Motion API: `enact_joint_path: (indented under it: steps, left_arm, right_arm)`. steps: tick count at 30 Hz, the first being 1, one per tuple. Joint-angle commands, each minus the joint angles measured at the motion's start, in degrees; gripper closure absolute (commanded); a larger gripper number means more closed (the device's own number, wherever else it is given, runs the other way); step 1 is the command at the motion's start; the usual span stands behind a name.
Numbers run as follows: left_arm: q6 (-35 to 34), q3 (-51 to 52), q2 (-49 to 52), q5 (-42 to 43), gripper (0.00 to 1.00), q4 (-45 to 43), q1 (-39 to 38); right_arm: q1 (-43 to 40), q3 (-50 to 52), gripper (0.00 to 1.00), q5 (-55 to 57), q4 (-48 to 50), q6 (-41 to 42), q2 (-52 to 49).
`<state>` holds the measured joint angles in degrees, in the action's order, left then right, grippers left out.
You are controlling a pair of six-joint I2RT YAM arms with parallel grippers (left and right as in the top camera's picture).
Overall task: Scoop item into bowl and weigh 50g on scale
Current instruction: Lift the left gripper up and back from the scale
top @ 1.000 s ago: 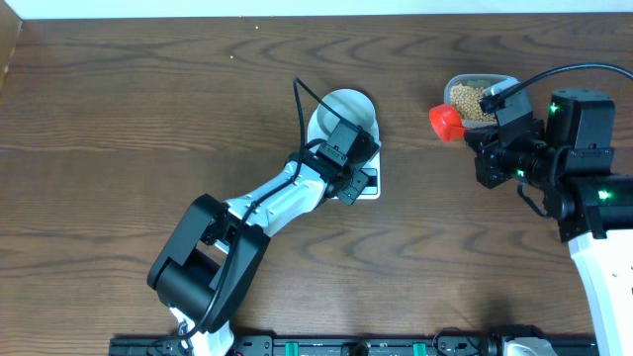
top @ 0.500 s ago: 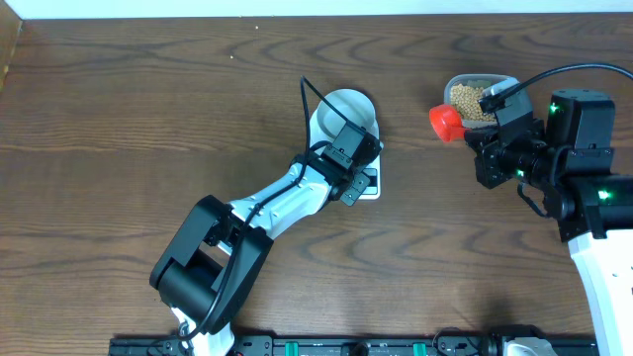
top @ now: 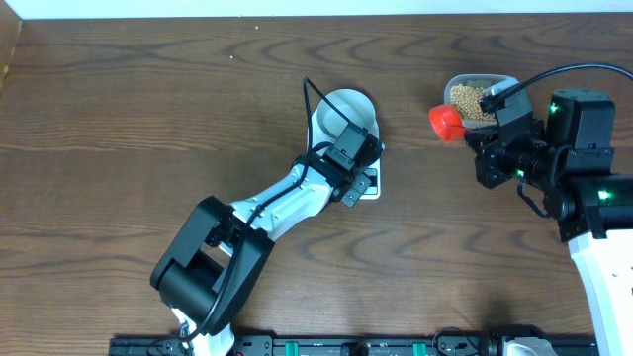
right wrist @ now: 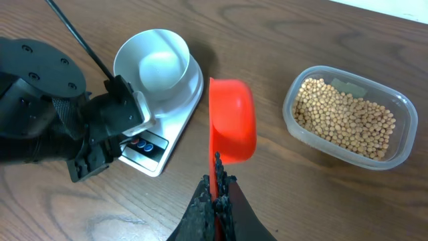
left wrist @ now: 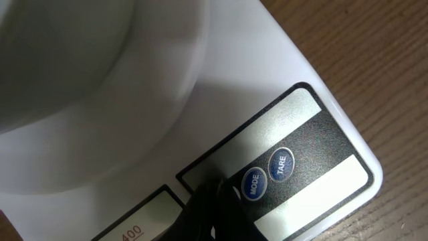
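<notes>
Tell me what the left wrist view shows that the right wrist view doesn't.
Only the left wrist view: the lettering on the MODE button and TARE button, readable up close, with the left claw, shut, just beside MODE. Only the right wrist view: the red scoop, no beans visible in it, held by the right claw, and the clear tub of beans. Both: the bowl sitting on the scale, those buttons, and the wood table.

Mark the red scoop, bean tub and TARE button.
red scoop [right wrist: 232, 124]: right wrist view, inside its cup.
bean tub [right wrist: 348, 85]: right wrist view, bare far corner.
TARE button [left wrist: 281, 163]: left wrist view, its centre.
</notes>
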<state>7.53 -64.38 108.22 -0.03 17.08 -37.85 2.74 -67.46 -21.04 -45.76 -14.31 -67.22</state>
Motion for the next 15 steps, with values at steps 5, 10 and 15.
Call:
enact_joint_path:
  steps: [5, 10, 15]
  left_arm:
    - [0.50, 2.47, -5.88, -2.80, 0.93, 4.94, 0.52]
    - [1.22, 2.47, -16.04, -2.75, 0.93, 4.90, 0.52]
    - [2.97, 2.51, -18.45, -2.67, 0.93, 4.92, 0.52]
  right_arm:
    - [-0.42, -1.16, 0.99, -0.52, 0.07, 0.52, 0.02]
    - [-0.42, -1.16, 0.99, -0.52, 0.09, 0.50, 0.02]
    - [-0.42, -1.16, 0.99, -0.52, 0.35, 0.48, -0.09]
